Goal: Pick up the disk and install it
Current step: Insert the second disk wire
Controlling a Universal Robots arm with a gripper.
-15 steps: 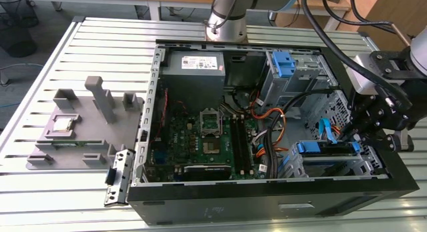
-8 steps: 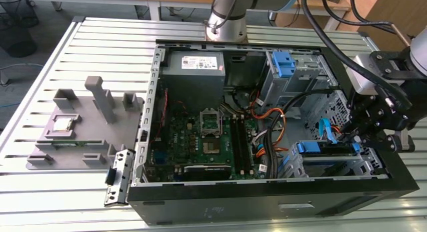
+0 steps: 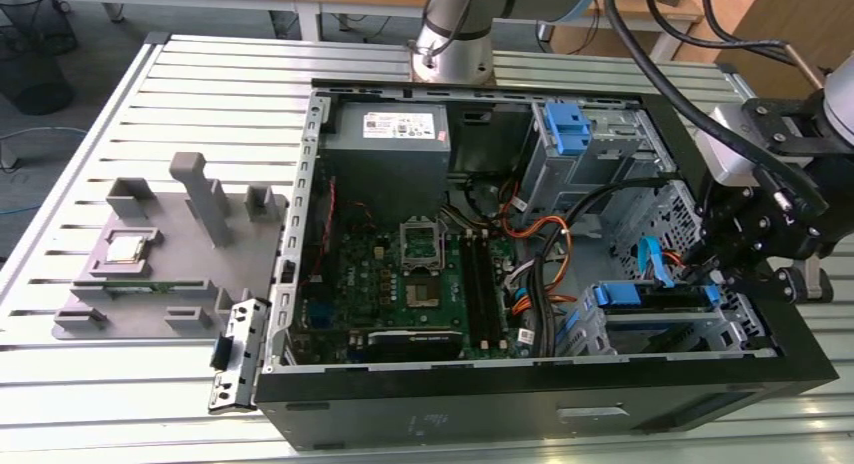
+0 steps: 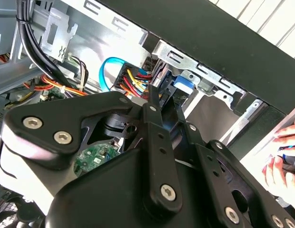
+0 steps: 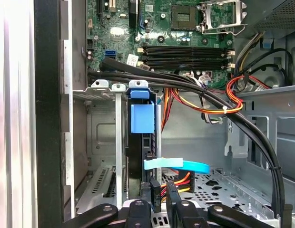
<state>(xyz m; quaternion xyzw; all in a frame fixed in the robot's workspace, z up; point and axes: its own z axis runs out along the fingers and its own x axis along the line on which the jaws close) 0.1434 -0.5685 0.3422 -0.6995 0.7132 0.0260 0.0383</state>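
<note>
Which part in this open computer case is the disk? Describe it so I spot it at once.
Start at the open computer case and go to the metal drive cage at its front corner, on the exterior view's right, beside the gripper. The disk stands on edge there, unlike the flat motherboard, and its blue plastic bracket marks it out.

High exterior view over the computer case [image 3: 534,404]; both wrist views close inside.

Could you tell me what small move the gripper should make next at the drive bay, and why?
Probably a small, slow move further in toward the disk and its cables, then closing the fingers. The disk already stands in its bay slot, blue bracket at the rim, and the gripper sits close to the blue data cable and coloured power wires, which could snag.
</note>
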